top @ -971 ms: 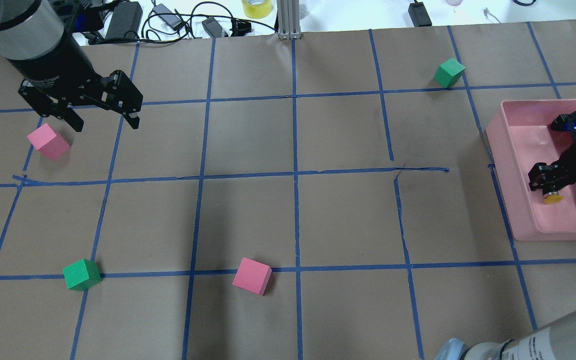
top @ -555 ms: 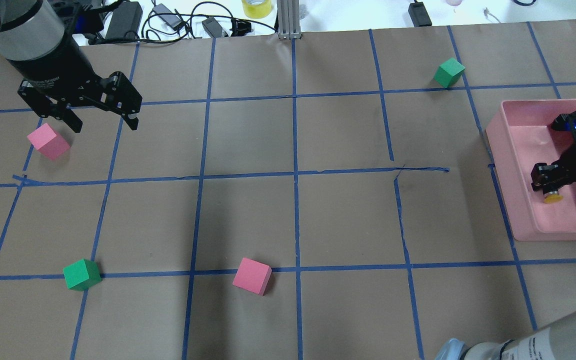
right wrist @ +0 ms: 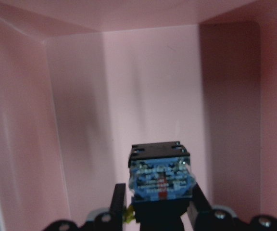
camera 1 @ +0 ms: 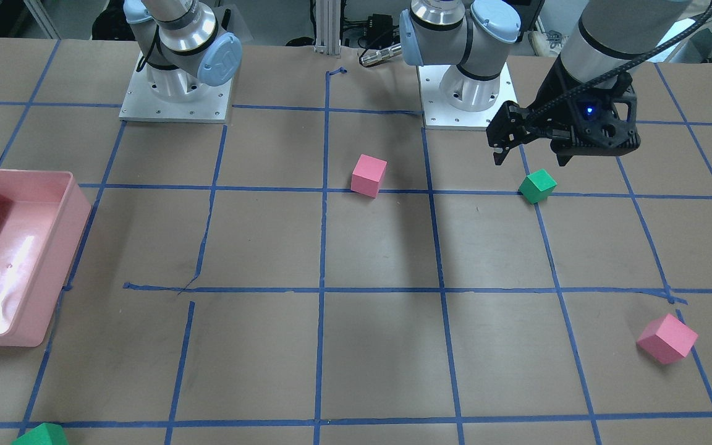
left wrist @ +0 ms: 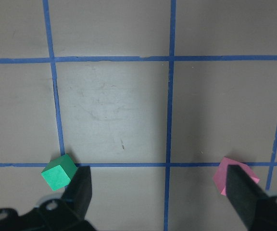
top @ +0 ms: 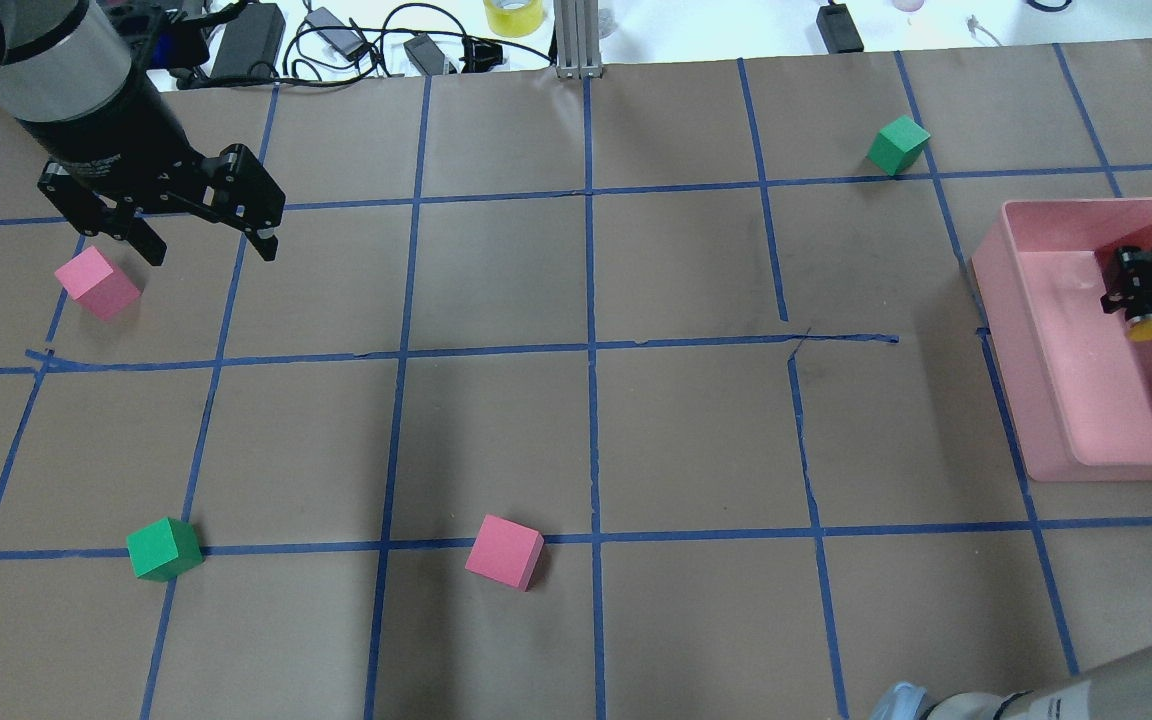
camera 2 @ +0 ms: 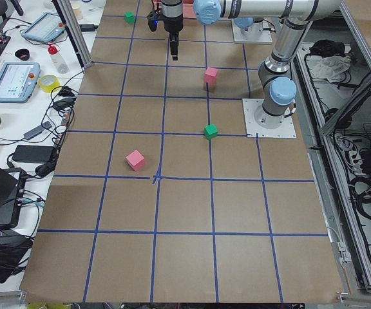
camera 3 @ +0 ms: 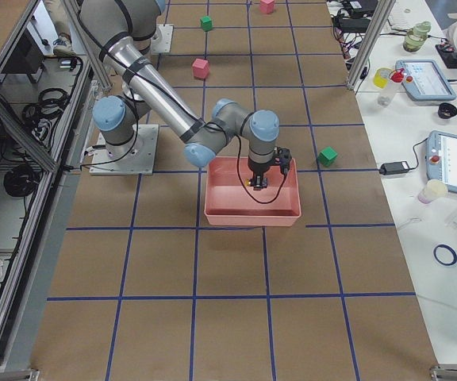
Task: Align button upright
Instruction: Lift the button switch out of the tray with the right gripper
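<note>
Brown-papered table point(top: 636, 420), blue tape grid. Overhead, the right hand point(top: 1139, 300) pinches the button point(top: 1148, 328) inside the pink bin point(top: 1036, 400), yellow cap showing. Its wrist view shows mostly pink bin behind the button's blue-and-black rear. The left hand point(top: 208, 245) hangs spread near a pink cube point(top: 96, 283).

Yellow-capped button point(top: 1148, 327), pink bin point(top: 1036, 400), pink cubes point(top: 504, 552), green cubes point(top: 164, 549), brown table point(top: 496, 280) gridded in blue tape point(top: 589, 280).
</note>
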